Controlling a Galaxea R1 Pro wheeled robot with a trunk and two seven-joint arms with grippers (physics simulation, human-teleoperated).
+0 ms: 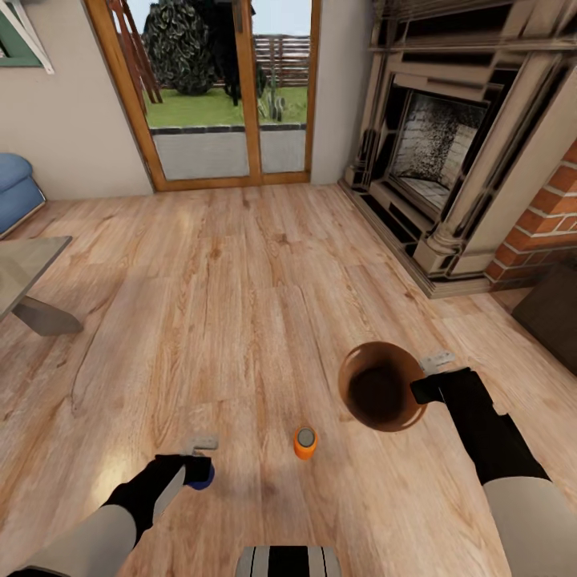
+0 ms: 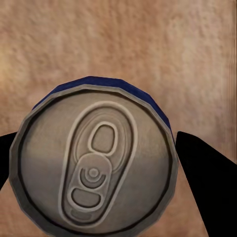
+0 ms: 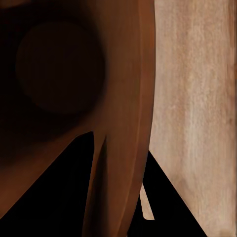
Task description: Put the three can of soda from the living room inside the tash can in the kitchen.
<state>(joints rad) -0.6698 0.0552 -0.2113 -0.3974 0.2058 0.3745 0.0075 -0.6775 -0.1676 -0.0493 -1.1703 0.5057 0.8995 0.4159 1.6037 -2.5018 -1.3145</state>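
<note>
Light wood plank floor (image 1: 240, 280) carries an upright orange soda can (image 1: 304, 441). Left hand (image 1: 195, 471) is clamped on a dark blue soda can (image 2: 94, 163). Right hand (image 1: 426, 390) grips the rim of the copper-lined round trash can (image 1: 381, 386).

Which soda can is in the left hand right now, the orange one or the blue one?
The blue can, sitting between the left hand fingers. The orange can stands free on the floor, apart from both hands.
</note>
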